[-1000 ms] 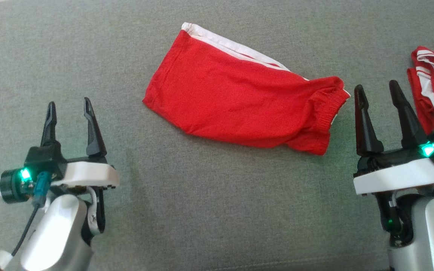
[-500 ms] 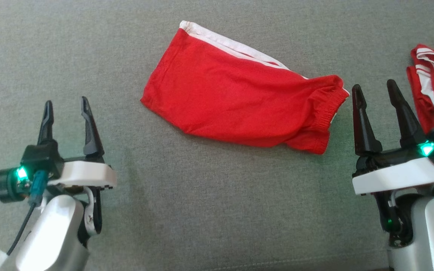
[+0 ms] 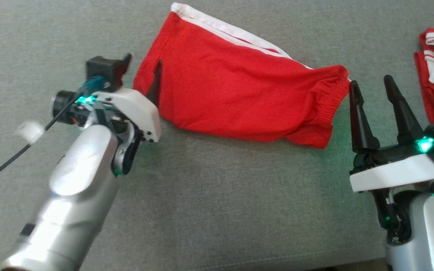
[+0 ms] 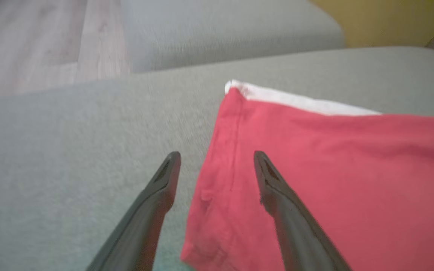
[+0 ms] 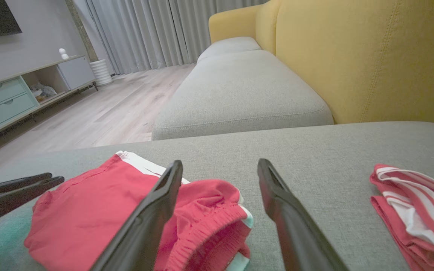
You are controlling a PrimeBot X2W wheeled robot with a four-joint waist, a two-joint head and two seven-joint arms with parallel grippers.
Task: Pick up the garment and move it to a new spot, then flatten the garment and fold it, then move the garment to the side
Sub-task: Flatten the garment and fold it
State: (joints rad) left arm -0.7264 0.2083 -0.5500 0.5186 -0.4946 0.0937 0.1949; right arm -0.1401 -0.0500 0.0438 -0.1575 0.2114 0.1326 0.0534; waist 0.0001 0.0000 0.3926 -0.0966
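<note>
The red fabric shorts (image 3: 236,94) with a white side stripe and gathered elastic waistband lie flat on the grey sofa cushion (image 3: 217,195). The left gripper (image 4: 217,154), spread, straddles their hem edge. The right gripper (image 3: 370,80), spread, stands just beside the waistband.

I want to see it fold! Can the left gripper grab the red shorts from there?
Probably yes. The left gripper is open and straddles the edge of the red shorts, one finger over the cloth, one over the grey cushion. Nothing blocks it.
</note>
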